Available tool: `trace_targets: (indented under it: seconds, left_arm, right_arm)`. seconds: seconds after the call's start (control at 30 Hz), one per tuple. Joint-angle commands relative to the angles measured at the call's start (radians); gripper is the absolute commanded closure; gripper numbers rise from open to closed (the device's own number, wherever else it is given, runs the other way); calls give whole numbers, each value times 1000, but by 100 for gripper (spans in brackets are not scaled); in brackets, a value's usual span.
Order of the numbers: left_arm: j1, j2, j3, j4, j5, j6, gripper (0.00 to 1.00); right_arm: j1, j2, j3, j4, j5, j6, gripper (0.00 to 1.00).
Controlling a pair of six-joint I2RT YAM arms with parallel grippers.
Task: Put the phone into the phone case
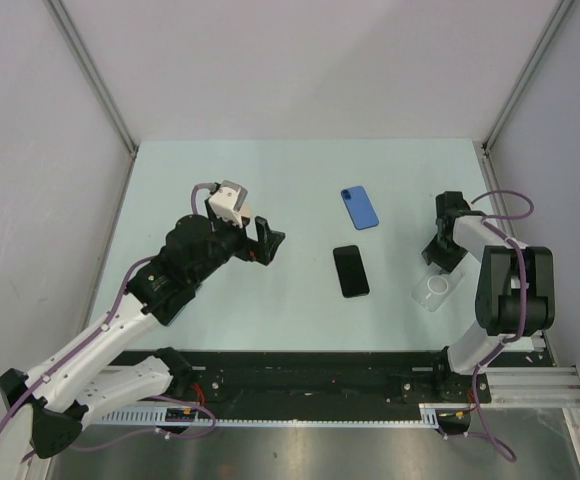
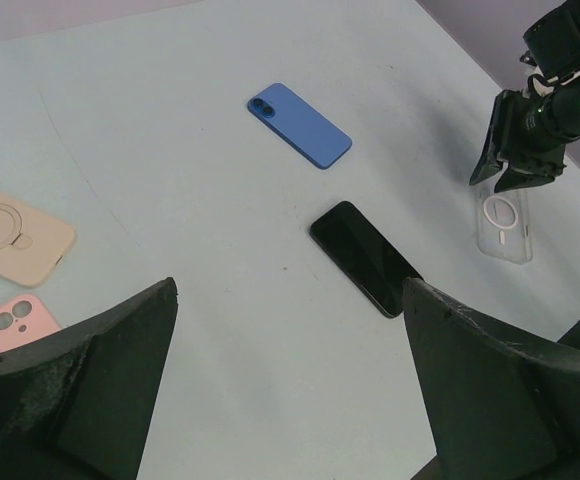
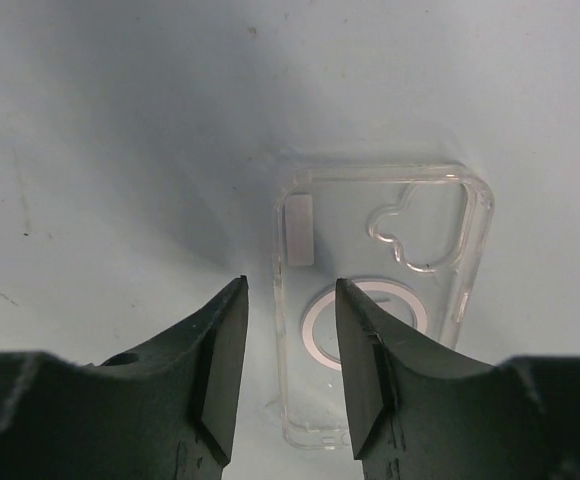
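Clear plastic w/ a white ring in its back: the clear case (image 3: pixel 380 250) lies flat on the pale counter (image 1: pixel 270 180), approx 4 o'clock from mid-counter. I can't tell which face is up.

R hand (image 3: pixel 290 292) is down over it, jaws part-way in. They straddle the case's long side wall, at the case's 9 o'clock in the wrist view. A gap shows on both sides of the wall, so it's not pinching as far as I can see. L hand (image 1: pixel 268 240) hangs spread wide w/ nothing in it, at 9 o'clock of the black phone (image 1: pixel 351 271) and well apart from it.

Black phone lies flat, screen up, near mid-counter. The case is at its 4 o'clock, near but not touching. A blue phone (image 1: pixel 360 207) lies back up at its 12 o'clock. L wrist view also shows a beige case (image 2: pixel 10 235) and a pink case (image 2: pixel 5 322) off at 9 o'clock. Which phone is meant isn't certain; the black one is nearer, so prob. that.

Step in hand, my read: get hold of the case so it stays put for loading. Doing it well:
- Pinch the wall only, w/ a light squeeze, b/c thin plastic prob. flexes or pops out.
- Keep the inner finger shallow so the cavity stays free for the phone.
- Keep the case flat; it'll likely skid on a smooth counter if nudged sideways before the pinch.
- Check the camera cutout end vs. the phone's lens end before any insert.
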Motion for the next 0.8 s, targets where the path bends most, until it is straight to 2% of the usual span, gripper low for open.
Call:
trace_targets:
  seconds: [0.0,0.2,0.4,0.43,0.6,0.77]
  left_arm:
    - [-3,-20,36,16,-31,19,2]
    - [-5,-18,36,16,-31,20,2]
    - [-5,-14,36,16,-50,19,3]
    - [-3,-15,36,14,-53,19,3]
    - [-3,-28,33,10,-103,19,4]
    - [-3,-51,35,-3,-191,20,4]
  right_arm:
    - [7,25,12,31,2,-11,56]
    - [20,59,13,34,7,-23,66]
    - [29,30,12,49,7,-86,91]
    - [56,20,13,54,5,-101,99]
    - [128,-53,12,57,7,-179,100]
    - [222,-136,13,37,15,-178,100]
